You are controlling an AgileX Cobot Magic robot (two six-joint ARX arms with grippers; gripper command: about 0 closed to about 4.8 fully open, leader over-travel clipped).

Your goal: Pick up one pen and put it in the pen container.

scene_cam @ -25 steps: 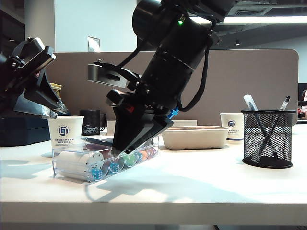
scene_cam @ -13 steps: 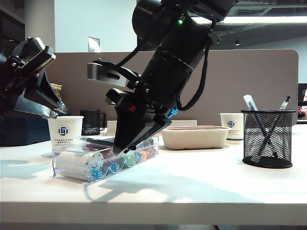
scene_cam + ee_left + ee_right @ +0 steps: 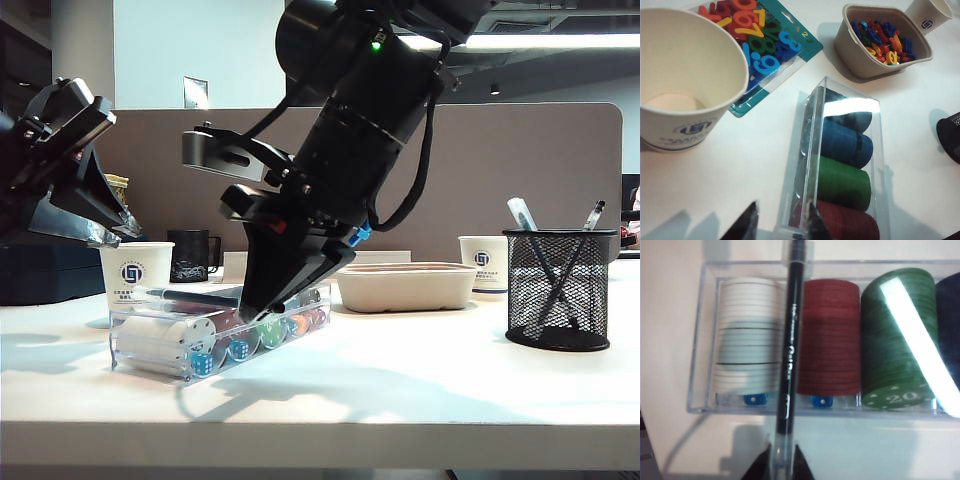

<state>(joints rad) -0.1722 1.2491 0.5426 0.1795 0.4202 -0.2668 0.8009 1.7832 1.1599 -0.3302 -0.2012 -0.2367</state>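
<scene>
A slim black pen lies across the top of a clear case of poker chips. Its see-through end sits between the fingers of my right gripper, which press it from both sides. In the exterior view that gripper points down at the case's middle, and the pen rests level on the lid. The pen container, a black mesh cup holding other pens, stands far right. My left gripper hangs open and empty, by the rim of the paper cup at the left.
A pulp tray of coloured pieces stands behind the case, with a second paper cup beside it. A black mug is at the back. A teal pack of foam numbers lies next to the near cup.
The right gripper's fingers have closed in on the pen's clear end. Neither arm has shifted, and the left gripper is unchanged.
</scene>
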